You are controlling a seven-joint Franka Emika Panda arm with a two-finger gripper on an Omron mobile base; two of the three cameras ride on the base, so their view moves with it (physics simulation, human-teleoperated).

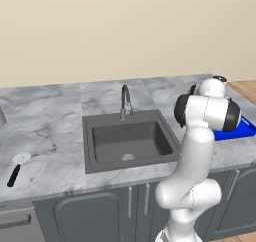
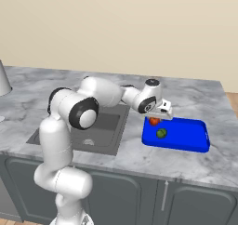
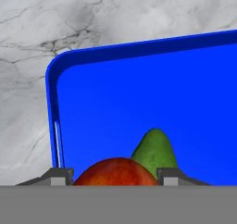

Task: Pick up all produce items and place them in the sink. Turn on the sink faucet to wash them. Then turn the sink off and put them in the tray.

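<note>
Over tray (image 2: 197, 142) — gripper (image 2: 157, 118) clasps mottled red fruit.

arm (image 2: 69, 126): reaching right, elbow bent; gripper (image 2: 155, 121): pointing down; jaws: closed on red-orange item (image 2: 154, 122)

Sink (image 1: 129, 143) sits sunk in the table (image 1: 50, 111), with the faucet (image 1: 125, 102) standing at its far edge, spout arching toward the basin. Out on the left of the table, near the front, lies a utensil (image 1: 16, 168), well apart from the sink. Over to the right of the sink, the tray (image 2: 186, 135) rests on the table, just beside the basin. In the tray's left end lies the pointed produce item (image 2: 161, 133), and the round produce item (image 2: 154, 121) is right beside it on the far side, between the fingers (image 3: 58, 177), over the tray's left edge.
</note>
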